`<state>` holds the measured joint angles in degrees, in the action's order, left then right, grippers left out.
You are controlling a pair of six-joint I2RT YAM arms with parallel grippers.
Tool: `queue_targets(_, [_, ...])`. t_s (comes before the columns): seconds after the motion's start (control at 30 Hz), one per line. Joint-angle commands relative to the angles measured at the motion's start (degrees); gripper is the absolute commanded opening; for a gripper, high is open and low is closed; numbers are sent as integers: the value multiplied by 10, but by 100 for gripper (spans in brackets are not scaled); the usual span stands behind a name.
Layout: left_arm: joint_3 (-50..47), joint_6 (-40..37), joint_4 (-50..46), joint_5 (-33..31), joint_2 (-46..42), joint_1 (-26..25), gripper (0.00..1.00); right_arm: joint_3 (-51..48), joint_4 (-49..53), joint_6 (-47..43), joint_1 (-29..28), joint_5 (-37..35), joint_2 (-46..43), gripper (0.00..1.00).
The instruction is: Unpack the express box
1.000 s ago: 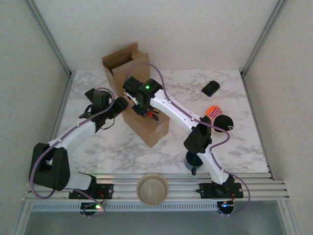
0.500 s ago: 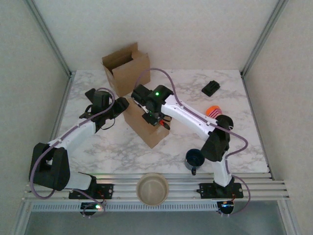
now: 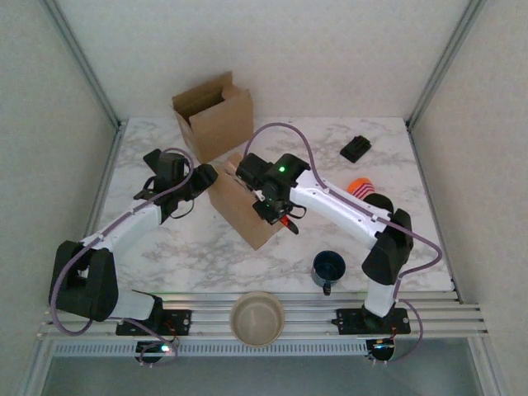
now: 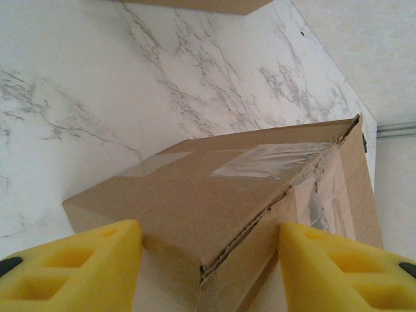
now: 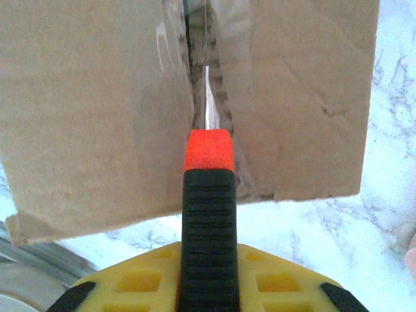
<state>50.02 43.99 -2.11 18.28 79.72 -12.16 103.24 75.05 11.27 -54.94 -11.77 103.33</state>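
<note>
The express box (image 3: 244, 208) is a taped brown carton lying on its side mid-table. My left gripper (image 3: 204, 176) is at its far-left end; in the left wrist view the yellow fingers (image 4: 71, 266) press both sides of the box's corner (image 4: 214, 188), shut on it. My right gripper (image 3: 280, 214) is over the box's near-right end, shut on a knife (image 5: 208, 195) with a black ribbed handle and orange collar. The thin blade (image 5: 207, 107) is inside the slit seam between the two flaps (image 5: 91, 97).
An open cardboard box (image 3: 213, 115) stands at the back. A blue mug (image 3: 328, 268) and a beige bowl (image 3: 257, 318) are near the front edge. An orange-and-black object (image 3: 368, 196) and a small black item (image 3: 355, 148) lie to the right.
My right arm has drawn the knife along the box's seam toward the near right. The left gripper and the box have not moved.
</note>
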Motion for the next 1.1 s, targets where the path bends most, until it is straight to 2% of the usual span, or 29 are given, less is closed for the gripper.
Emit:
queue_targets(0.0, [-12,4,-18,-22,10,6,56,-29,67,19,-10,24,-31,0])
queue_targets(0.6, [-3,7,-19,-21,9,6,55,-183,43,76,-20,72,-219,0])
queue_targets(0.7, [19,2,-28,-17,7,5,56,-181,30,97,-20,36,-249,0])
queue_targets(0.93, [149,-46,-89,-3,-9,3,70,-208,-14,181,-5,-119,-289,0])
queue_targets(1.0, [196,-71,-127,-29,-8,5,70,-237,-41,211,5,-141,-286,0])
queue_targets(1.07, [242,-95,-172,-62,10,12,62,-264,-69,246,11,-152,-273,0])
